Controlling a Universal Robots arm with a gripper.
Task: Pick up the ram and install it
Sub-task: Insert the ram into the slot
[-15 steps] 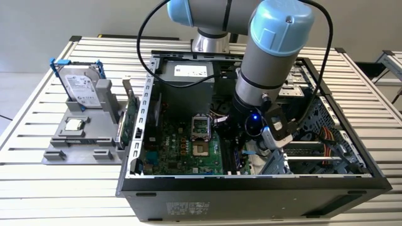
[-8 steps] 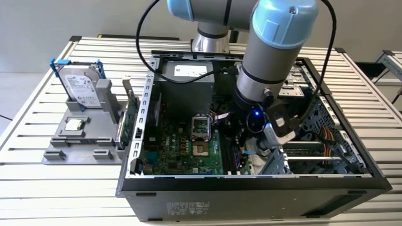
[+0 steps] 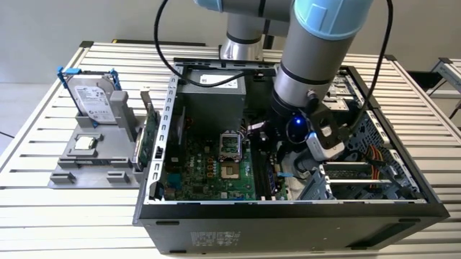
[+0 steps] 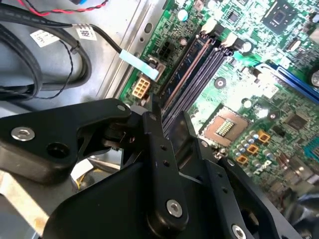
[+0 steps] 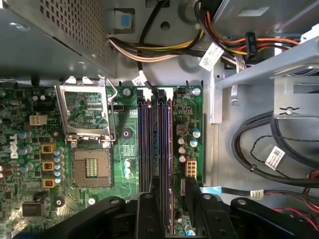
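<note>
At the exterior view's left, the hard drive [image 3: 94, 100] stands in its gray holder [image 3: 94, 162]. Right of centre, I reach into the open computer case [image 3: 288, 216], low over the motherboard [image 3: 216, 172]. My claw [image 5: 160, 199] is closed on the ram [image 5: 164, 149], upright in the memory slots [image 5: 144, 144].

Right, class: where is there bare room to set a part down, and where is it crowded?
Free: bare table slats before the grey holder, at the exterior view's left. Crowded: inside the case, around gripper, memory slots, cables.
</note>
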